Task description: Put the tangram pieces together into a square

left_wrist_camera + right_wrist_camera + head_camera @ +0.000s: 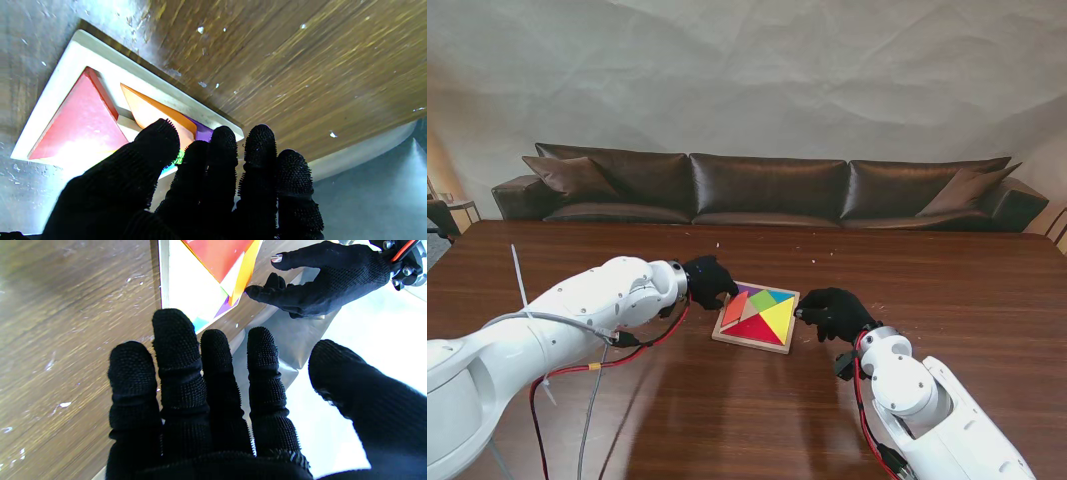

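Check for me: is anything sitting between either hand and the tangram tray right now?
Nothing visible does. The left hand is at the left edge of the tangram tray, and the right hand is at its right edge. Only bare table surrounds the tray, and the coloured pieces lie inside the frame.

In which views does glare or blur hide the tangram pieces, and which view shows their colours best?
Stand view: evenly lit and sharp, the tangram tray shows its colours clearly. Left wrist view: strong glare whitens the red piece beside the left hand, and the table looks streaked. Right wrist view: the tray is washed out to white near the right hand, and the wood grain is blurred.
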Motion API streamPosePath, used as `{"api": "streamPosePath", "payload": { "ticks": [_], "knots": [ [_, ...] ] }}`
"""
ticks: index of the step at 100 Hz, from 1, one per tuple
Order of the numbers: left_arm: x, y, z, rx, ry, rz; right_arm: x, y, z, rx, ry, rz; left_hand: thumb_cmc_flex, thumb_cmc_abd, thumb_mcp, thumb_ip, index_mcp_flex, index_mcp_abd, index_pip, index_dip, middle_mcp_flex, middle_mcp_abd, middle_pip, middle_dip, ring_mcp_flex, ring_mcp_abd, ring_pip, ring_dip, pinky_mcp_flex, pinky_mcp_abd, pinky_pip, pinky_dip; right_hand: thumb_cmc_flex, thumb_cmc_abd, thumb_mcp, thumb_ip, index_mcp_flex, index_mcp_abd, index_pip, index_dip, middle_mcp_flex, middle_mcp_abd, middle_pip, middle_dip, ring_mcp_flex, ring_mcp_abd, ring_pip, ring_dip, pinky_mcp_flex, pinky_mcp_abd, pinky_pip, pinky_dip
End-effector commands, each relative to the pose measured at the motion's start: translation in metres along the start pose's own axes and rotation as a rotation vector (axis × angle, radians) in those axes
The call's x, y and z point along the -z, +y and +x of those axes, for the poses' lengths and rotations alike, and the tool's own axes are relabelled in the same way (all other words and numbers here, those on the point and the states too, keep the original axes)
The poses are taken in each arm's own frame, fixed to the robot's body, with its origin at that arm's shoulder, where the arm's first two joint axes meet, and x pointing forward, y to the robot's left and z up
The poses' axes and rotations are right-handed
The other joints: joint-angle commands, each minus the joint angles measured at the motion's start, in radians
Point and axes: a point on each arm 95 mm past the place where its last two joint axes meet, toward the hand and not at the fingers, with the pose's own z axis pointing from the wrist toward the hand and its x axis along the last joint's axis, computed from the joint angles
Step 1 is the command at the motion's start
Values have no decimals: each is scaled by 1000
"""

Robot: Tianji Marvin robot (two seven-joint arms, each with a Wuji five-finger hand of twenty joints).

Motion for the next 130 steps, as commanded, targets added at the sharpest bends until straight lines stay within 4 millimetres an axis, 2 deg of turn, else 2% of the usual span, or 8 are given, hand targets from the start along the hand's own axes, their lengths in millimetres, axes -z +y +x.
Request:
{"api": "streamPosePath", "payload": {
  "ticks": [1,16,42,93,130],
  "knots": [
    [-1,1,1,-8,7,-23,2,-5,1,-4,-2,19,59,-23,-28,-22,-35,1,-25,-25,36,-15,-18,45,7,2,32,21,-5,-17,41,28,-5,10,-5,-21,12,-2,15,-4,23,15,1,2,28,0,7,0,-107,18,36,-2],
    [-2,3,2,-7,10,-34,2,-4,0,-5,-3,17,106,-47,-32,-23,-54,-24,-33,-49,51,-18,-63,82,4,-1,31,21,-8,-21,37,30,-5,10,-5,-19,13,1,14,-3,23,17,1,2,28,1,7,1,-107,18,36,-2],
    [0,5,1,-10,15,-36,3,-4,1,-6,-3,20,105,-48,-32,-22,-55,-54,-27,-52,48,-17,-82,88,-4,-3,22,17,-12,-22,32,28,-5,12,-5,-18,13,1,14,-2,23,15,1,2,28,1,6,1,-107,18,36,-2],
    [-4,5,2,-19,-6,-40,3,-4,0,-8,-6,22,57,-41,-13,-22,-127,46,-75,-101,21,-10,-58,64,-10,0,13,13,-21,-10,17,25,-5,12,-5,-19,13,0,13,-2,25,13,0,2,29,0,7,1,-108,19,36,-2],
    [-5,11,4,-13,20,-48,4,-3,-1,-11,-12,20,54,-40,-13,-24,-125,9,-69,-114,14,-15,-52,56,-12,-7,12,12,-18,-16,15,24,-5,13,-6,-19,12,1,13,-2,25,15,0,2,28,1,7,1,-108,19,37,-1]
  ]
}}
